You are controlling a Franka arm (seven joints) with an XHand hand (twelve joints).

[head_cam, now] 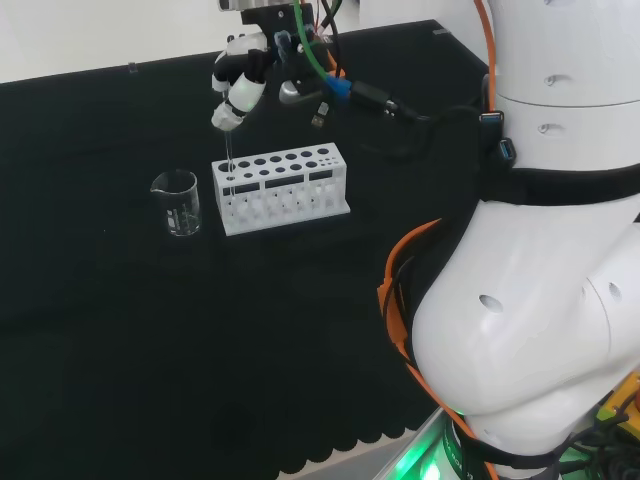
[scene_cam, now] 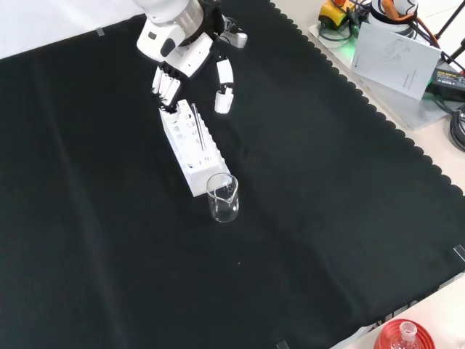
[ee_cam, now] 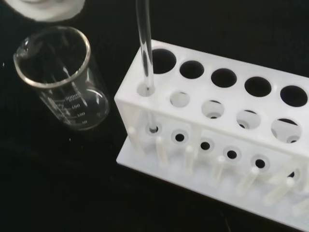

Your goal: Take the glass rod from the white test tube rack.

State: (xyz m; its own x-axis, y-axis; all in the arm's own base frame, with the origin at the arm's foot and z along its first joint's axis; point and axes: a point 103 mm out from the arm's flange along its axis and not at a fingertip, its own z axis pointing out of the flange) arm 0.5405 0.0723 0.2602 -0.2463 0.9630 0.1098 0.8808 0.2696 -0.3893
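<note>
A white test tube rack (head_cam: 282,188) (scene_cam: 190,147) (ee_cam: 217,140) stands on the black cloth. A thin glass rod (head_cam: 230,160) (scene_cam: 196,129) (ee_cam: 144,48) stands upright in the rack's end hole nearest the beaker, its lower end in the rack's bottom plate. The hand (head_cam: 240,85) (scene_cam: 178,54) hangs above that end of the rack. In the front view its fingers (scene_cam: 166,87) and thumb (scene_cam: 223,94) are spread apart, with the rod's top between them. In the head view the rod's top reaches up to a fingertip (head_cam: 227,116); I cannot tell whether they touch.
A clear glass beaker (head_cam: 177,203) (scene_cam: 223,198) (ee_cam: 60,77) stands right beside the rack's rod end. The rack's other holes look empty. A flask on a red ribbed stand (scene_cam: 403,336) sits at the front view's lower right edge.
</note>
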